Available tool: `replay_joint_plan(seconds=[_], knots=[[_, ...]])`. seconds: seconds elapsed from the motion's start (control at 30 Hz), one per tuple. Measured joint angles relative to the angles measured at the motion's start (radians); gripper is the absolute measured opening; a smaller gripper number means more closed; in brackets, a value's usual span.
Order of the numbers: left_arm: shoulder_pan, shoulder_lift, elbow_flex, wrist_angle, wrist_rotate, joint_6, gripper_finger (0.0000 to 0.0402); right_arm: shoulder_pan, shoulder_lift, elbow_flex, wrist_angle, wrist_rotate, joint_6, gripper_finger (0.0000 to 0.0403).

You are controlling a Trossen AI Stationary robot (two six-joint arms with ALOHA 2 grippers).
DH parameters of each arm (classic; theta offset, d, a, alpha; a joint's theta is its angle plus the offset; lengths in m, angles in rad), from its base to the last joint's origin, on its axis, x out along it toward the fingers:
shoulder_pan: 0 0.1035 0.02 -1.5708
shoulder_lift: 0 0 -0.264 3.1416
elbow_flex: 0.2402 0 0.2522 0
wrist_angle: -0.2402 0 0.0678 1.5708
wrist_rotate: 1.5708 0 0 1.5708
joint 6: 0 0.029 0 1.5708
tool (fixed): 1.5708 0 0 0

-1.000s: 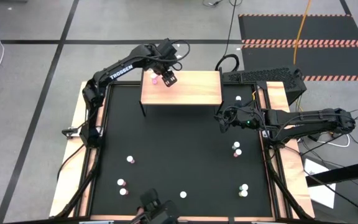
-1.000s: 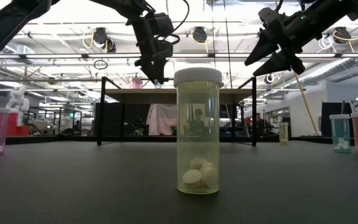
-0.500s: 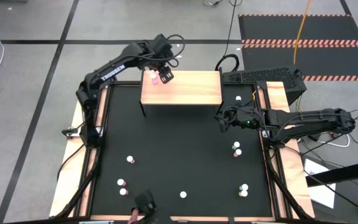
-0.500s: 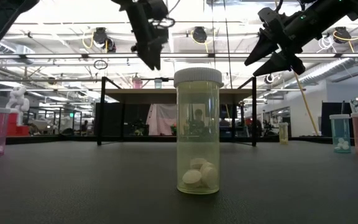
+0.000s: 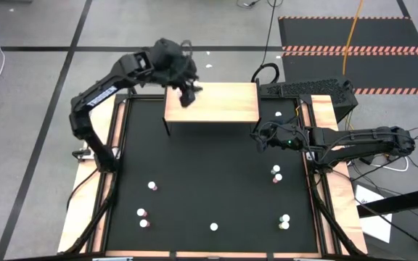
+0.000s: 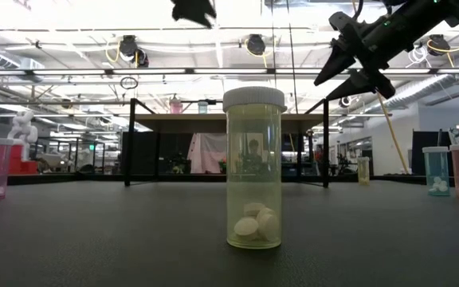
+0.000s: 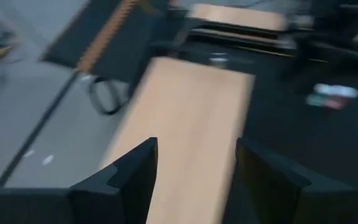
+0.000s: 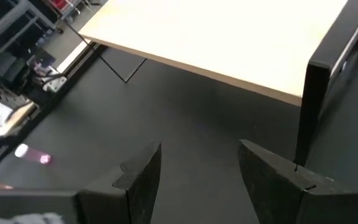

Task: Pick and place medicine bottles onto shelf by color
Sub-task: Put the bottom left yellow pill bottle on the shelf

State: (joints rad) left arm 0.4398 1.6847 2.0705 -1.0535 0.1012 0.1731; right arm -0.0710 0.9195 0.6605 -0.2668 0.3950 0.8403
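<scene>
- The shelf (image 5: pixel 212 102), a light-wood board on thin black legs, stands at the far edge of the black table (image 5: pixel 209 181); its long axis runs left to right across the table in the high view, and I place everything else against it.
- The left gripper (image 5: pixel 186 93) hangs over the shelf's far-left corner, its fingers (image 7: pixel 129 177) spread apart with nothing between them; the left wrist view shows bare board, table and floor beyond them.
- In the low view two bottles show on the shelf's top near its left end, one pink (image 6: pixel 175 106) and one pale blue (image 6: pixel 203 107), both upright.
- The right gripper (image 5: pixel 257 138) hovers just off the shelf's near-right corner, above the table, jaws parted and empty; the right wrist view looks along the board's underside edge and a black leg (image 8: pixel 319 106).
- A white-capped bottle (image 5: pixel 279 114) stands just right of the shelf.
- The other medicine bottles stand scattered on the table, well in front of the shelf: one (image 5: pixel 152 185) left of it, a pair (image 5: pixel 142 216) farther toward the near-left, one (image 5: pixel 214 227) near the middle, and pairs (image 5: pixel 276 174) (image 5: pixel 284 220) on the right.
- In the low view the middle one, a yellow bottle (image 6: pixel 253 167), stands upright, cap up, its long axis vertical, white tablets at its bottom.
- Each bottle seen from above shows its white cap, so each stands on end.
</scene>
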Motion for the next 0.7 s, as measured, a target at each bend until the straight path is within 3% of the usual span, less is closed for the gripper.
replay_joint_plan(seconds=[0.2,0.3,0.5,0.7], knots=[[-0.19,-0.032,-0.003,-0.079,0.032,-0.044,0.0218,0.043,0.0,0.0,0.007,-0.003,0.09,0.0208],[-0.301,-0.063,-0.065,-0.036,0.031,-0.091,0.0218,0.074,0.0,0.0,0.007,0.002,0.102,0.0208],[-0.514,-0.126,-0.369,0.317,-0.019,-0.296,0.0218,0.116,0.0,0.0,-0.003,0.017,0.018,0.0208],[-0.704,-0.108,-0.582,0.648,-0.193,-0.458,0.0218,0.155,0.0,0.0,-0.024,-0.127,-0.062,0.0208]])
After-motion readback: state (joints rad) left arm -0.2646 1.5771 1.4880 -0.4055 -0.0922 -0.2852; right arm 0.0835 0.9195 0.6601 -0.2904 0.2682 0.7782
